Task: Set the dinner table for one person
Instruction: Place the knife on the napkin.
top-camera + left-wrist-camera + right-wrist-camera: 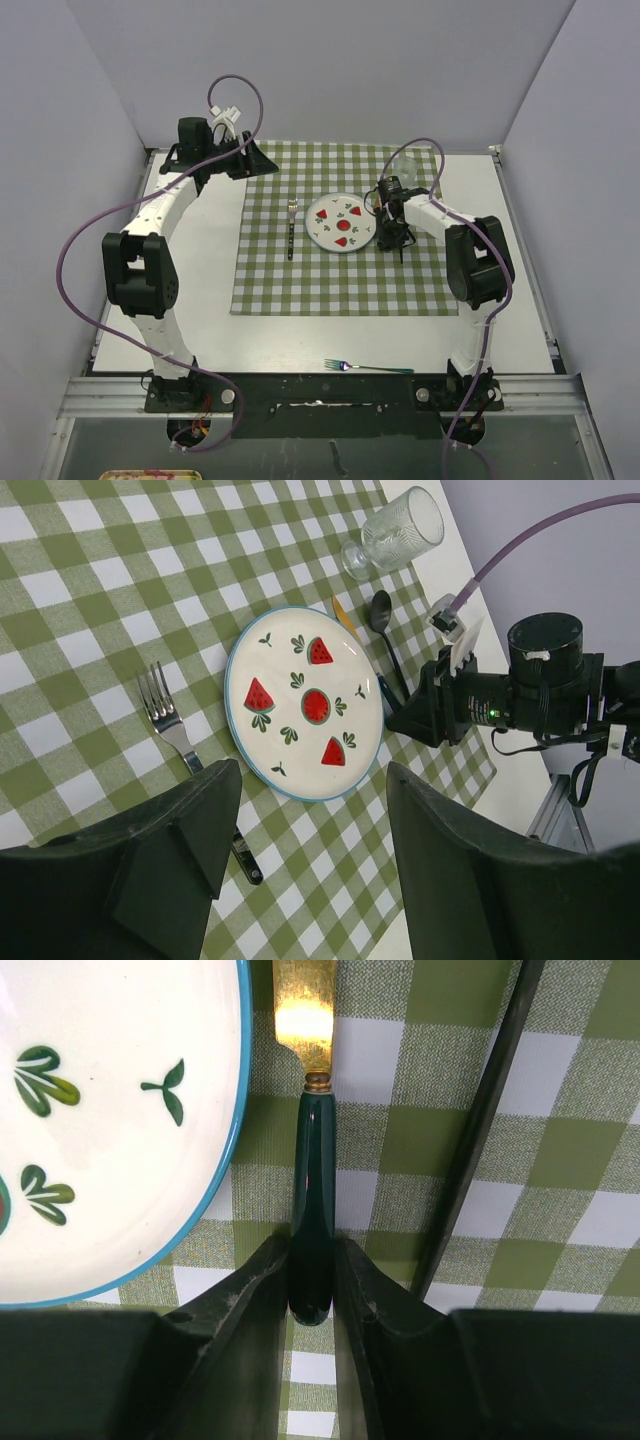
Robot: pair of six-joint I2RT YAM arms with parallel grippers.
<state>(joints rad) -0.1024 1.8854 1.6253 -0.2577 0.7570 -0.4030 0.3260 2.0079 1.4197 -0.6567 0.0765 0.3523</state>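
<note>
The white dinner table carries a green-and-white checked cloth. A white plate with watermelon prints lies mid-cloth, with a fork to its left. My right gripper is shut on the dark green handle of a gold-bladed knife, just right of the plate's rim; I cannot tell whether the knife rests on the cloth. A black spoon lies right of the knife. My left gripper is open and empty, raised over the cloth's far left corner, looking down on the plate and fork.
A clear glass stands upright at the cloth's far right corner; it also shows in the left wrist view. A second fork with a teal handle lies on the bare table near the front edge. Grey walls stand round the table.
</note>
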